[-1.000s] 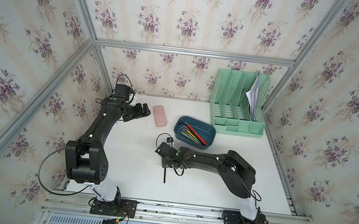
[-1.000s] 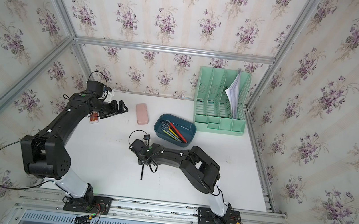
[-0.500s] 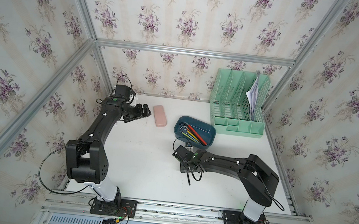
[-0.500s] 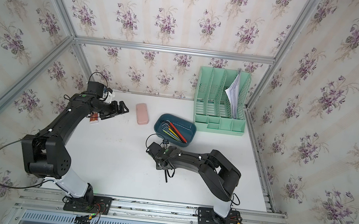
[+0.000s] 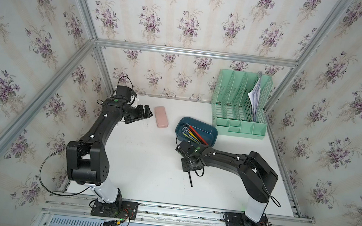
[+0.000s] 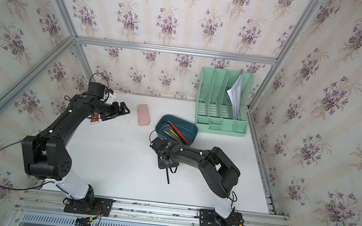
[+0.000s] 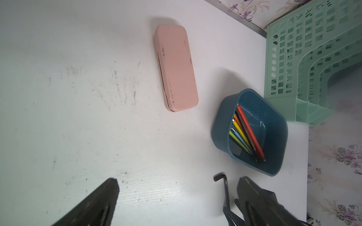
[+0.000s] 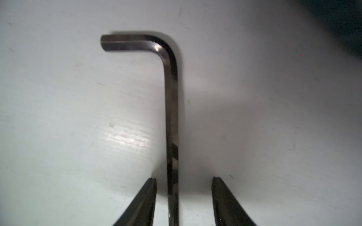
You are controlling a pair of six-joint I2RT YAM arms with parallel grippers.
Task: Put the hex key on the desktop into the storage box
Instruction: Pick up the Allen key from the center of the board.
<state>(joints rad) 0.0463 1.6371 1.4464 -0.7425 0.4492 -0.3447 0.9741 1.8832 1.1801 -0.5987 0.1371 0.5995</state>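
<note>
The hex key (image 8: 172, 117) lies flat on the bench (image 5: 146, 161), near the box (image 5: 209, 131), with its bent end toward the box. The right claw (image 8: 184, 179) is lowered over the long shaft and is released. One finger is seen on each side of the shaft, with a gap on both sides, one narrower than the other.

The shaft is to be centred between the fingers before closing, so that it is not pushed sideways. The tips are to be kept down at the bench, since the shaft is thin and low. When clamped, the key is to be lifted level and carried over the box rim, clear of the coloured keys (image 7: 244, 135) inside.

The left claw (image 5: 146, 114) is released and empty, near the pink case (image 5: 160, 120).

No brand, label or writing can be read.
</note>
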